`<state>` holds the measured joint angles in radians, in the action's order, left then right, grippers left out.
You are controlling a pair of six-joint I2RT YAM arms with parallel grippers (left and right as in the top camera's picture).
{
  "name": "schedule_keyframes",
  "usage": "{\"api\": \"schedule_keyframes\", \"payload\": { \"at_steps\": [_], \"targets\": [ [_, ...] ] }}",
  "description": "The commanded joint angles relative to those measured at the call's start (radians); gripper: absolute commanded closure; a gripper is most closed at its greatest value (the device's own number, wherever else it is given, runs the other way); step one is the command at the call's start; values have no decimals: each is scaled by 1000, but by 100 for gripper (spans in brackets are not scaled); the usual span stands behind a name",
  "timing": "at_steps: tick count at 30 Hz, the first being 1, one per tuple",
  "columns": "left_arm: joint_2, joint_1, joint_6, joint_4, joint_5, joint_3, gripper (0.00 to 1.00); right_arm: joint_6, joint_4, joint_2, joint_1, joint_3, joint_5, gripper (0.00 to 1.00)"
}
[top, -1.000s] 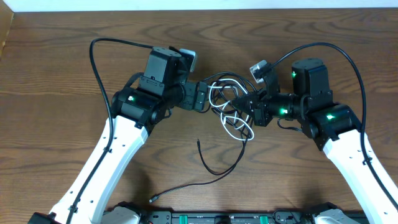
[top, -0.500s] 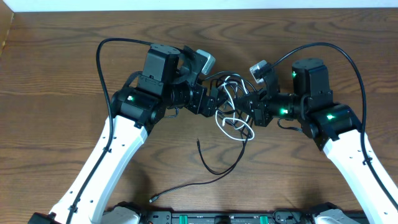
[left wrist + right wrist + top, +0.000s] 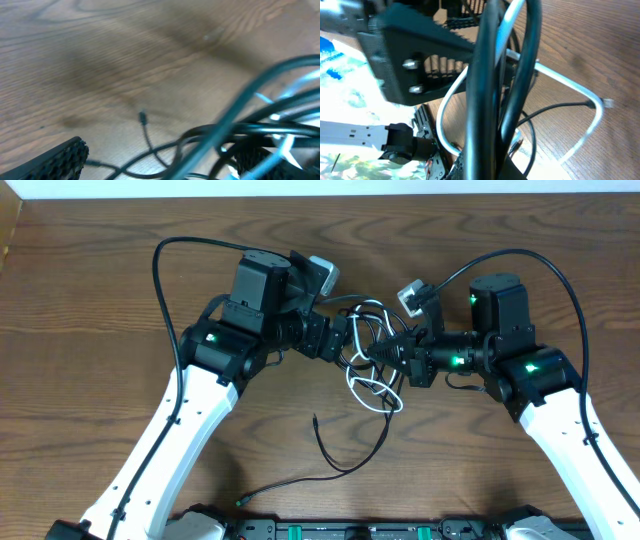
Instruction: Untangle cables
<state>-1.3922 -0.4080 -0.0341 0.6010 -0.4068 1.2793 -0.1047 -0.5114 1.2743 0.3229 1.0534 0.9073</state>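
The cables (image 3: 368, 330), black ones and one white, form a knot held up between my two grippers at the middle of the table. My left gripper (image 3: 346, 340) is open, its fingers wide apart (image 3: 155, 167) with several black strands (image 3: 235, 130) running between them. My right gripper (image 3: 388, 352) is shut on black cables (image 3: 490, 100) that rise straight out of its jaws (image 3: 487, 167). A white cable loop (image 3: 376, 392) hangs below the knot and also shows in the right wrist view (image 3: 570, 90). A black tail (image 3: 345, 465) trails toward the front edge, ending in a plug (image 3: 243, 501).
The wooden table (image 3: 90, 330) spreads out on all sides. Each arm's own thick black cable arcs above it, on the left (image 3: 160, 270) and on the right (image 3: 560, 275). A loose black cable end (image 3: 316, 420) lies below the knot.
My left gripper has moved right, into the knot, so strands now lie between its fingers. The knot has shifted slightly left and the black tail has slid a little on the table.
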Motion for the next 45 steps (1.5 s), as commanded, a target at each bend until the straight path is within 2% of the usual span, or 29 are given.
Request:
{"api": "schedule_keyframes", "payload": {
  "at_steps": [1,4,7,10,13,16,19,20,22,27,31,37,38,41,45],
  "targets": [
    [-45,-2,-6,-10,86,1,7,17,3,-21,-1,14,92,99],
    [-71,-2,13,-26,67,1,7,17,3,-21,0,14,98,99],
    [-92,-2,13,-62,-41,1,7,17,3,-21,0,14,98,99],
    [-96,-3,13,-93,-84,1,7,17,2,-21,0,14,98,99],
    [-96,-4,14,-112,-83,1,11,17,2,-21,0,14,98,99],
    [-97,-4,13,-109,-45,1,20,17,3,-21,-1,14,98,99],
    [-99,-4,12,-75,128,1,27,16,1,-21,-1,14,99,99],
    [-100,-4,12,-55,224,1,33,16,-2,-21,-1,14,105,99],
    [-104,-4,13,-2,460,1,38,16,-5,-22,-1,14,129,99],
    [-105,-1,17,95,788,1,40,17,-5,-22,-1,14,142,99],
    [-105,2,94,151,995,1,40,17,-5,-22,-2,14,134,99],
    [-105,40,137,170,1014,1,40,16,-20,-22,-3,14,45,99],
    [-104,52,174,177,1002,1,40,16,-37,-22,-3,14,3,99],
    [-104,54,174,180,932,1,45,16,-63,-21,-3,14,-66,99],
    [-104,54,174,179,809,1,45,16,-78,-21,-2,14,-130,98]
  ]
}}
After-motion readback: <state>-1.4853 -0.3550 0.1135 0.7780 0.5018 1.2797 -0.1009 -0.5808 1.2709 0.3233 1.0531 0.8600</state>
